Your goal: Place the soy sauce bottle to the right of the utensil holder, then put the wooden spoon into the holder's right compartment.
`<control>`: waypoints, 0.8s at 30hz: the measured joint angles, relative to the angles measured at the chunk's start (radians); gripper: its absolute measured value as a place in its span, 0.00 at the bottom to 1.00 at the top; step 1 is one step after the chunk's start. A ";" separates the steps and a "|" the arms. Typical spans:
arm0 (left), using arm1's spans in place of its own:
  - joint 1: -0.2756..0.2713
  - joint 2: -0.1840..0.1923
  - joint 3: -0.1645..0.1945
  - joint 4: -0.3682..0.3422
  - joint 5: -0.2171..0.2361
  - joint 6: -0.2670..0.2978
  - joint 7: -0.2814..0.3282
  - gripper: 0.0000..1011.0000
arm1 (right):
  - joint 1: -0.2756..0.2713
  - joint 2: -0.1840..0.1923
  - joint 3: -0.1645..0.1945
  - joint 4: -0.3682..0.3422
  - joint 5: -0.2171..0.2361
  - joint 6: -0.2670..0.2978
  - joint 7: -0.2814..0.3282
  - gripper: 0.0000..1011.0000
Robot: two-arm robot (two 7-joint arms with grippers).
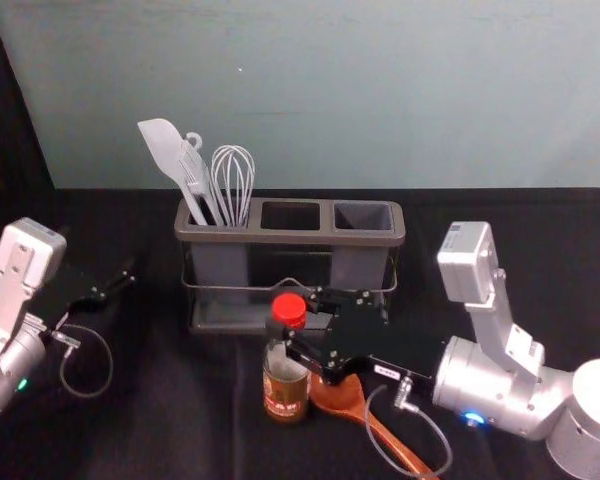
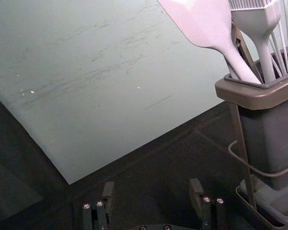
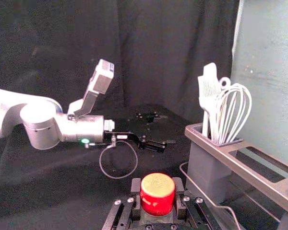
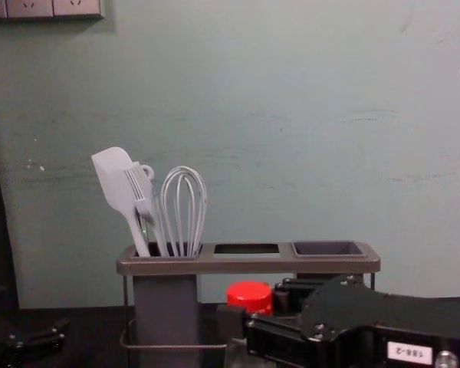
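The right claw (image 1: 286, 318) is closed around the clear bottle with a red cap and brown label (image 1: 286, 390). The bottle is upright in front of the long grey utensil holder (image 1: 310, 237). The holder's left part has a pale spatula (image 1: 164, 148), brush (image 1: 194, 170) and whisk (image 1: 233, 180). The shiny orange-brown wooden spoon (image 1: 342, 397) lies beside the bottle. The right arm reaches in sideways. The left claw (image 1: 130, 274) waits wide open at the left.

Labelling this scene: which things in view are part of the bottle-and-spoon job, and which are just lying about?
In the job:
- soy sauce bottle, gripped by the right hand
- utensil holder
- wooden spoon, lying beside the bottle

Just there:
- spatula, brush, whisk, in the left compartment
- wall sockets
- left hand, open, empty
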 joint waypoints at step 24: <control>0.000 0.000 0.000 0.000 0.000 0.000 0.000 1.00 | -0.404 0.253 0.396 -0.270 0.134 -0.040 -0.154 0.39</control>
